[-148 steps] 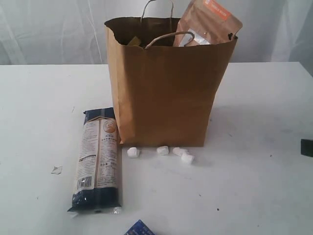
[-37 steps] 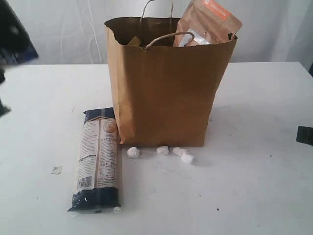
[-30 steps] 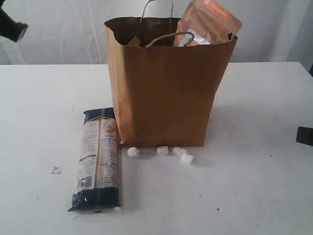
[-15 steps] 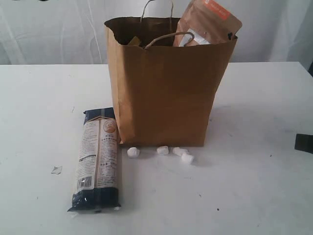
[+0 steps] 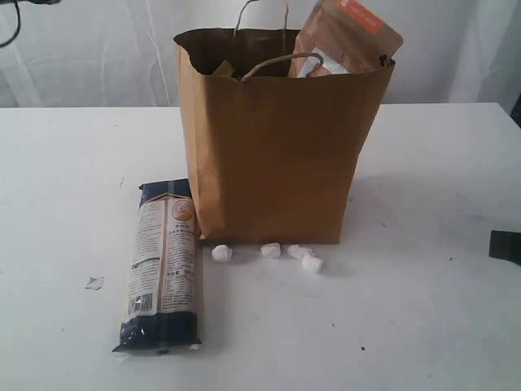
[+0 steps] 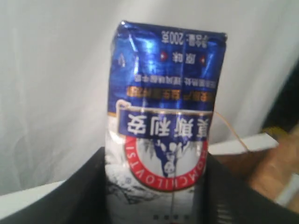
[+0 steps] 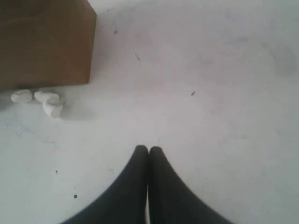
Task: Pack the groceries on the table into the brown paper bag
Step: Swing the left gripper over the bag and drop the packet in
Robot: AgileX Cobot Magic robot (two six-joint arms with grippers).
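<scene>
The brown paper bag (image 5: 277,147) stands upright mid-table, with a kraft pouch with an orange label (image 5: 346,37) sticking out of its top. The long dark-blue-and-white pasta packet (image 5: 163,265) lies flat on the table (image 5: 65,163), just left of the bag. In the left wrist view my left gripper (image 6: 156,163) is shut on a blue-and-white carton (image 6: 166,93) with a red ring, held up against the white backdrop. My right gripper (image 7: 148,149) is shut and empty, low over bare table right of the bag (image 7: 44,42); only a dark bit of it (image 5: 505,246) shows in the exterior view.
Several small white lumps (image 5: 269,251) lie on the table along the bag's front edge, also in the right wrist view (image 7: 44,98). A small scrap (image 5: 94,283) lies left of the pasta packet. A white curtain hangs behind the table.
The left arm has risen almost out of the exterior view at the top left. The dark bit of the right gripper at the right edge has drifted slightly lower.
</scene>
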